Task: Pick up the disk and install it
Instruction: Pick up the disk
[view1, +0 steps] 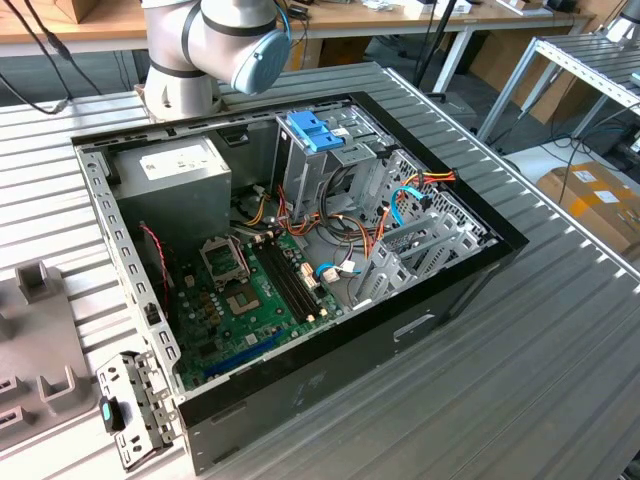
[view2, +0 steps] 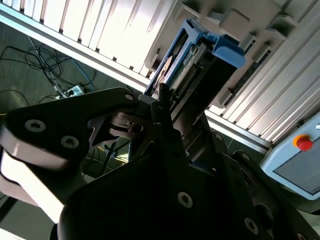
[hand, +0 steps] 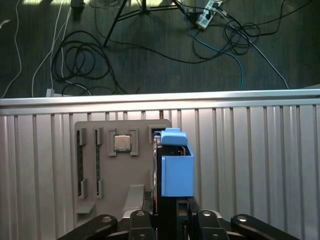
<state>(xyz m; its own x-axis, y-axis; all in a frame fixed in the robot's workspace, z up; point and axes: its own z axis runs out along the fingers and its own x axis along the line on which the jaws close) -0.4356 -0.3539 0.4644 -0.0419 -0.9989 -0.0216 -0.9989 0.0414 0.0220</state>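
The claw is shut tight on the disk and holds it up on its thin edge. The disk is well above the grey tray on the bench.

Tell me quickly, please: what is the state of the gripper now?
Gripper: closed, holding the disk.
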